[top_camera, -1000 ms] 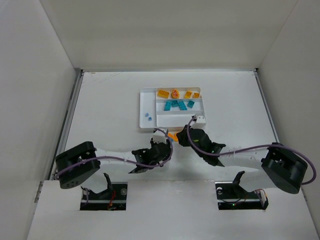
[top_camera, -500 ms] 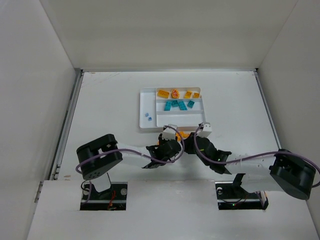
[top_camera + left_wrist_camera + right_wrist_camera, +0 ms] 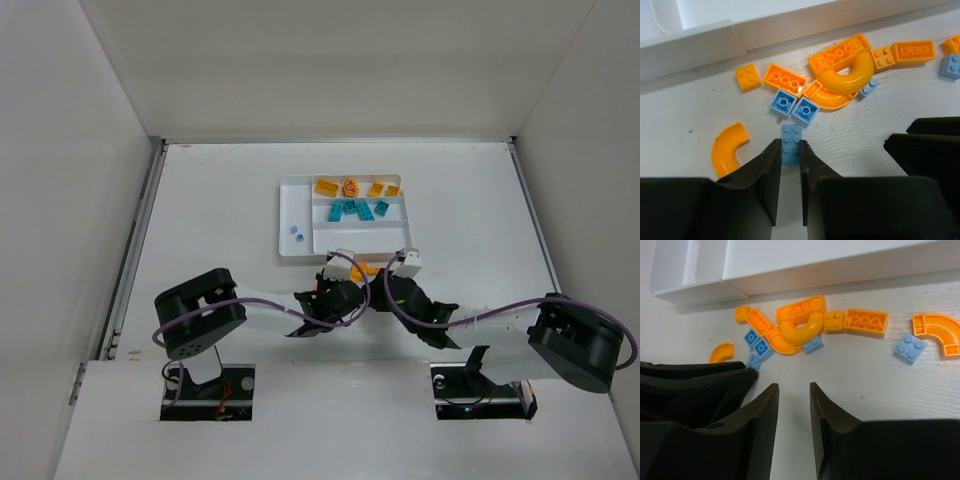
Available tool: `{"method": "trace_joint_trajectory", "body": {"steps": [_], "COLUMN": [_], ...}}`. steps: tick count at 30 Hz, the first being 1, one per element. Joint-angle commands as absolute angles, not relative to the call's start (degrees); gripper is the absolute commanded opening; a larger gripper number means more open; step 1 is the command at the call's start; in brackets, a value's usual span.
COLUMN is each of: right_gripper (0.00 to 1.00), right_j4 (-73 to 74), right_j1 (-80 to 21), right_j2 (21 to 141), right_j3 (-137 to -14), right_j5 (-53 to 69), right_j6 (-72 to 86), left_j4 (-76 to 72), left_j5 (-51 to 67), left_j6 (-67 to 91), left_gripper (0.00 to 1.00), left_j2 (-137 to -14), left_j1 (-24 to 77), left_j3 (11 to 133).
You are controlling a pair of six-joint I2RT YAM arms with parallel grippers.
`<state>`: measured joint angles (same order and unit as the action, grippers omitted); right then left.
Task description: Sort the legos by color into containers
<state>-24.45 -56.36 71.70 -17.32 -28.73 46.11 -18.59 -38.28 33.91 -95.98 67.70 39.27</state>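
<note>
Just at six o'clock of the white tray, the left gripper pinches a light blue brick, with loose orange and blue legos scattered at its twelve to two o'clock. At its three o'clock, the right gripper stands narrowly parted, holding nothing.

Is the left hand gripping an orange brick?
No, the left wrist view shows the left hand pinching a light blue brick.

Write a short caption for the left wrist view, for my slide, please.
Left gripper pinches a light blue brick beside loose orange pieces, near the white tray.
</note>
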Motion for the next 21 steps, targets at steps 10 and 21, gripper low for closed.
{"method": "trace_joint_trajectory", "body": {"steps": [10,21], "right_gripper": [0.37,0.45], "right_j4": [-27.25,-27.16], "right_j1": [-59.19,-57.44], "right_j2": [85.51,94.74], "right_j3": [-27.50,-33.74], "right_j5": [-27.07,-27.51], "right_j6": [39.99,36.30], "left_j4": [-15.12,-16.25], "left_j5": [-35.60,-27.60], "left_j6": [34.98,34.72], "left_gripper": [0.11,0.12], "left_j2": [-75.86,-71.72], "left_j1": [64.22,50.15], "left_j3": [33.84,33.75]}}
